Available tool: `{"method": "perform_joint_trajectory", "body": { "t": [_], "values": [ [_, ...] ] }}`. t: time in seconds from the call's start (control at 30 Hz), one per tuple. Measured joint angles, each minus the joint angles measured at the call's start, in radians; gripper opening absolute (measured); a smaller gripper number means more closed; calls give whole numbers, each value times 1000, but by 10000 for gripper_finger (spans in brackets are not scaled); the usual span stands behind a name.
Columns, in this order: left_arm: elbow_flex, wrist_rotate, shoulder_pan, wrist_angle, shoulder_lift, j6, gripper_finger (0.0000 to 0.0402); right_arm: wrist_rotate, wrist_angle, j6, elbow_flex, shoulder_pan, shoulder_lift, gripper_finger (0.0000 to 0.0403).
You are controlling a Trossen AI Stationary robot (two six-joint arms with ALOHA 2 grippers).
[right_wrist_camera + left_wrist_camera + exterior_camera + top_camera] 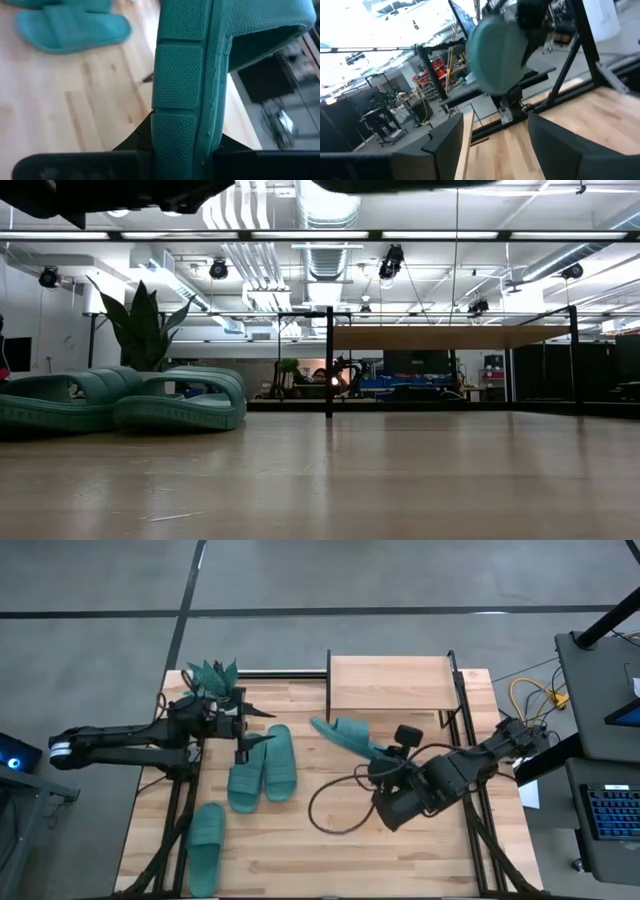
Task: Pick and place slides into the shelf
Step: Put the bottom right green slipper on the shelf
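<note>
Four teal slides show. Two lie side by side on their soles left of the table's middle, and in the low view too. A third lies near the near-left corner. The fourth is in my right gripper, in the air near the shelf's near-left corner. The shelf stands at the far edge, its wood top bare. My left gripper hovers open just beyond the far ends of the pair, and its wrist view looks across at the held slide. My right gripper is shut on one end of the slide's sole, pinched between the two fingers. The slide runs on from the fingers toward the table's far-left, lengthwise, with its strap farther out. It is lifted clear of the table.
A small spiky green plant stands at the far-left corner, close behind my left gripper. A black cable loops in the air from my right arm. Black frame rails run along both table sides. Bare wood lies in the near middle.
</note>
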Motion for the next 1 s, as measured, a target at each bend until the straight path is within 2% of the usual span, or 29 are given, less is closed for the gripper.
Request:
{"method": "perform_joint_trajectory", "body": {
  "t": [0.2,0.33,0.57,0.8,1.0],
  "values": [
    [-5,0,0,-1,-17,-7,208,22,0,184,-157,-94,-93,54],
    [-6,0,0,0,-5,-7,208,10,0,234,-240,-157,-149,54],
    [-7,0,0,8,58,-5,209,-11,0,245,-319,-275,-202,54],
    [-2,0,0,11,125,-4,209,-4,0,216,-349,-433,-193,54],
    [-3,0,0,26,142,-4,209,-11,0,203,-370,-512,-169,54]
  ]
}}
